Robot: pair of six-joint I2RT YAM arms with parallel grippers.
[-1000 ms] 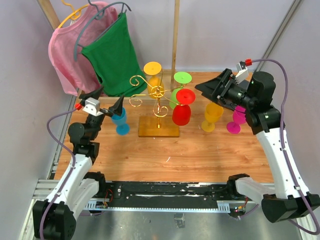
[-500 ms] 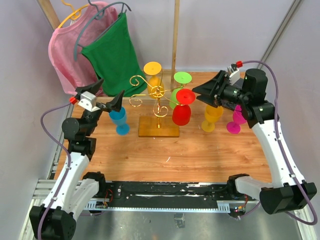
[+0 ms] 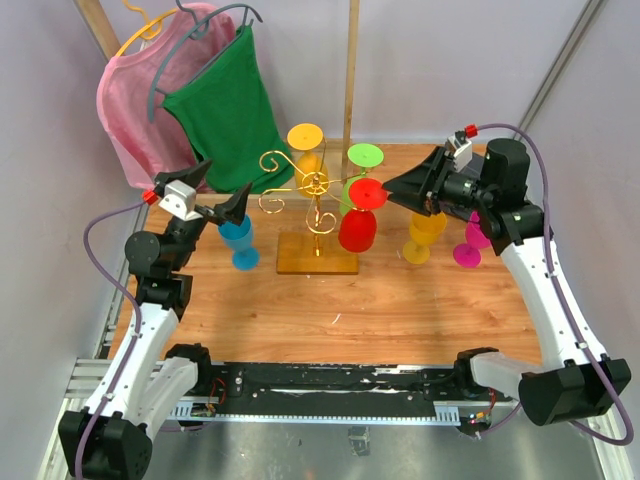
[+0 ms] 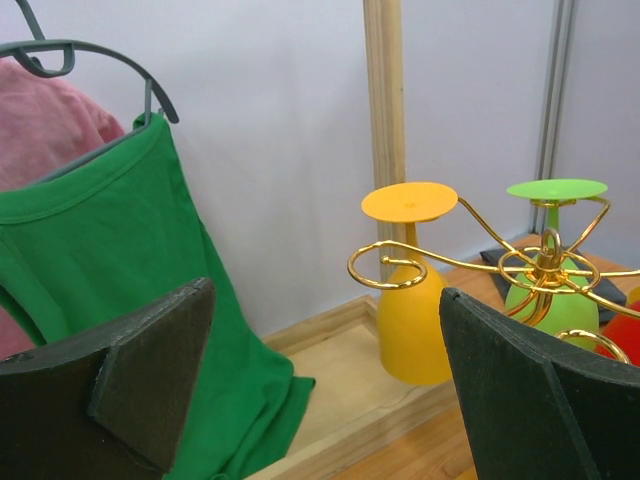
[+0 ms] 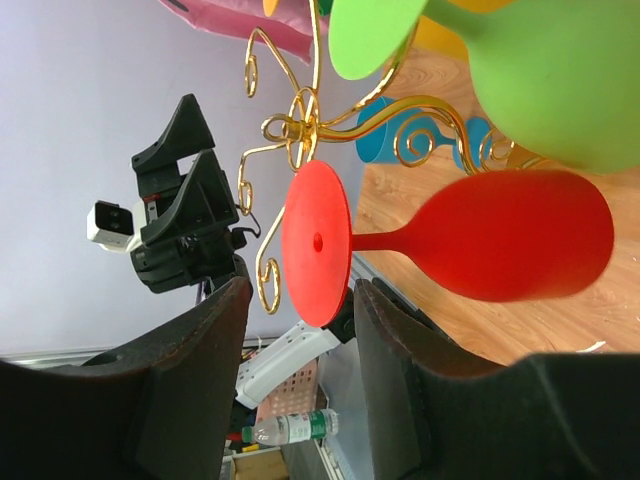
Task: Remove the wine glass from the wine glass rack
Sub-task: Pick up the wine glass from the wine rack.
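Step in hand: the right pincer (image 5: pixel 295 345) is lined up on the foot of the red wine glass (image 3: pixel 358 228), a judgement from how its fingers bracket the disc edge.
Red wine glass: hangs upside down on the gold wine glass rack (image 3: pixel 313 186), on the rack's right side, bowl low, round foot caught on a scroll arm.
Right pincer: partly spread, 1 finger on each side of the foot's rim in the right wrist view; whether the pads touch it I cannot tell.
Left pincer (image 4: pixel 320 380): fully released, grasping nothing, left of the rack, above a blue glass (image 3: pixel 238 240) on the counter (image 3: pixel 400 300).
Doing it well: probably settle on the foot or stem squarely, then draw the glass outward along the scroll arm, away from the rack's post.
Risk: a green glass (image 5: pixel 550 70) hangs just beside the red one, on the rack's far-right side; a skewed pull could knock it or tip the rack.
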